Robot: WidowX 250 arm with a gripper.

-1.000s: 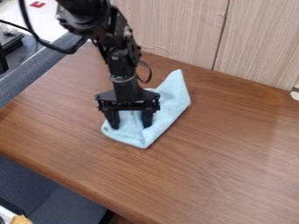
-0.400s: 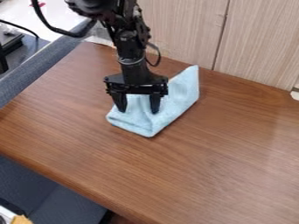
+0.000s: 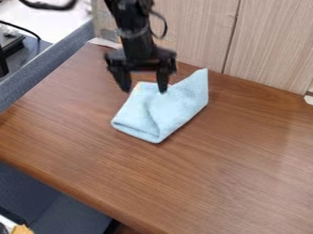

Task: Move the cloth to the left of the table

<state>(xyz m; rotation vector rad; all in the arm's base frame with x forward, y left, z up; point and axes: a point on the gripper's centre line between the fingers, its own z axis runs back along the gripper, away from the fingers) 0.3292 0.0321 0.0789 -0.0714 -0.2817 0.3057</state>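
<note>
Back toward the wooden panels (image 3: 272,41) the claw (image 3: 144,90) has moved since the last frame, while the cloth (image 3: 162,109) lies where we saw it then. Going left to right, we find a black object (image 3: 12,43) well to the left of the claw. Between it and the claw, a grey-blue padded edge (image 3: 52,59) runs at a slant. Lower left of the claw, past the near edge of the brown surface (image 3: 232,164), we see dark blue fabric (image 3: 36,196) and a small yellow-orange item (image 3: 23,229). We see the claw's fingers set apart, pointing down at the cloth's upper left part; we cannot tell whether either one touches it. From there the light blue cloth spreads below the claw and to its right, folded, with one pointed corner toward the panels. Those rise behind the claw and to its right. Far right of the claw, we see a white piece (image 3: 309,99).
</note>
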